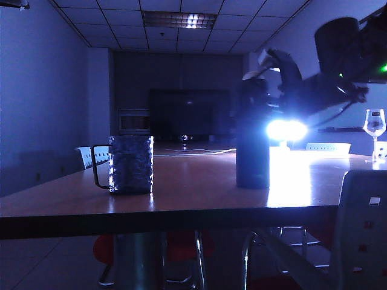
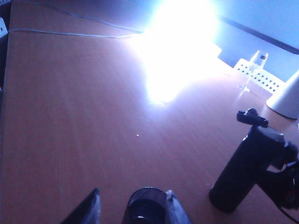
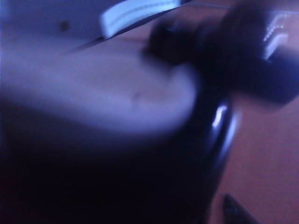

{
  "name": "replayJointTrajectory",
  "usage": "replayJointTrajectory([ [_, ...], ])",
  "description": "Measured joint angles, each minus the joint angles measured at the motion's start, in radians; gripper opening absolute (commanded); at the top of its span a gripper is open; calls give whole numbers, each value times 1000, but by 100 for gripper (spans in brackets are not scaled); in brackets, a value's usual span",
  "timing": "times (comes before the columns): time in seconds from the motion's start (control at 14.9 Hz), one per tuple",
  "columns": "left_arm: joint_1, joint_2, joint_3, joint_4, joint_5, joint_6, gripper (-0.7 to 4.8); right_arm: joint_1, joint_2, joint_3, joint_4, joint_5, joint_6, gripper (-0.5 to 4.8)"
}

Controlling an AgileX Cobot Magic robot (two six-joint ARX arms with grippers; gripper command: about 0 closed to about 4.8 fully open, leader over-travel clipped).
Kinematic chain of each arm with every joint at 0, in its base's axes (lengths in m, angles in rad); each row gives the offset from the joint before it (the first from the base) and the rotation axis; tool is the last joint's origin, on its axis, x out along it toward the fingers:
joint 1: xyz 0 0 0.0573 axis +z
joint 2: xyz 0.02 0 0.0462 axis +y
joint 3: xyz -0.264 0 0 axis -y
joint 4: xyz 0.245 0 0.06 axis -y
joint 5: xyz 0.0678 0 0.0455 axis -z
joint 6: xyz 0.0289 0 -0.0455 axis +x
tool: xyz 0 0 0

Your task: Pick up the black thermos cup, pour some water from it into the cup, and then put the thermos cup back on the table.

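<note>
The black thermos cup (image 1: pixel 253 151) stands upright on the table (image 1: pixel 193 199), to the right of the cup (image 1: pixel 131 164) in the exterior view, w/ bare tabletop between them; the two are apart, not touching. The cup is a short dimpled glass mug, handle on the side facing away from the thermos.

Right gripper (image 2: pixel 280 175) sits at the thermos, up by its upper half. In the left wrist view the gripper shows only as a dark mass at the thermos's right side. Jaws look spread wide; can't tell from the dim pics whether the pads actually press on the thermos or are just near it. The thermos base is on the table. Right wrist view is mostly blur: dark thermos body fills it, tabletop beyond.

Left gripper (image 2: pixel 133 210) hovers above the cup, fingers partly closed, w/ the cup's rim seen between the two fingertips from above; it doesn't appear to hold anything.

Bright glare sits just right of the thermos. A wine glass (image 1: pixel 375 130) stands well beyond it, near the table's far right edge.
</note>
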Motion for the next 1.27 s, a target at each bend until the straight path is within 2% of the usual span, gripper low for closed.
replayJointTrajectory([
  [0.13, 0, 0, 0, 0, 0, 0, 183, 30, -46, 7, 17, 108, 1, 479],
  [0.67, 0, 0, 0, 0, 4, 0, 182, 31, -7, 4, -54, 84, -2, 479],
  [0.74, 0, 0, 0, 0, 5, 0, 183, 31, -4, 4, -57, 84, -2, 436],
  [0.8, 0, 0, 0, 0, 4, 0, 182, 31, -5, 4, -55, 84, -2, 302],
  [0.87, 0, 0, 0, 0, 4, 0, 182, 31, -5, 4, -53, 87, -2, 268],
  [1.27, 0, 0, 0, 0, 5, 0, 183, 30, -6, 6, -61, 84, -2, 268],
])
